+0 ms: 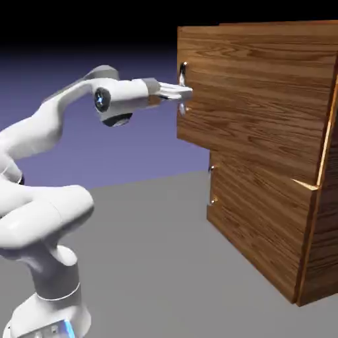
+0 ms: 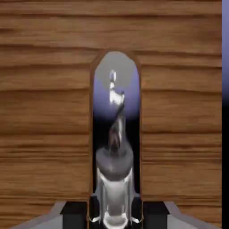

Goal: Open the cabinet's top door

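Silver bar handle point(image 1: 183, 88) | sitting at the top door's point(image 1: 257, 99) nine-o'clock edge, upper cabinet point(image 1: 277, 218) | gripper point(image 1: 182, 94) is clamping it narrow, level | door is already standing ajar, so a held bar is letting the arm swing it wider.

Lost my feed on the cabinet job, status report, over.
End effector shut on the handle. Top door already swung ajar from the cabinet. Nothing in the way.
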Robot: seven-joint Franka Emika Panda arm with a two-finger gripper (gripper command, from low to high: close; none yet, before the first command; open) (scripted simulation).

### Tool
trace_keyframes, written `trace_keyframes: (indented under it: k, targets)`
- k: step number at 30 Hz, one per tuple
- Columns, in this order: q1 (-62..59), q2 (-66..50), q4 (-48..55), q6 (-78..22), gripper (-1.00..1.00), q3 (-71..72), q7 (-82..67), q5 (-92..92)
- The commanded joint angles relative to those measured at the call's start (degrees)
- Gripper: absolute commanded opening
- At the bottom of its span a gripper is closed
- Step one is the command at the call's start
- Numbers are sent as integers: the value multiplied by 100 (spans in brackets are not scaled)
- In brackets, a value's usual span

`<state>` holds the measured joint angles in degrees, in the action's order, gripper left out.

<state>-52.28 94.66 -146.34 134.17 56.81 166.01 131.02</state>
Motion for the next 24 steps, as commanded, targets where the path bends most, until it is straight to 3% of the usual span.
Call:
trace_keyframes:
  k: [1, 9, 17, 24]
  targets:
    - [50, 146, -188, -255, -100, -108, 0, 13]
    - [846, 499, -1681, -1970, -100, -1481, -682, -625]
    - [1117, 368, -2354, -3143, -100, -3143, -1311, -1872]
    - [62, 492, -2548, -4693, -100, -3923, -1363, -2199]
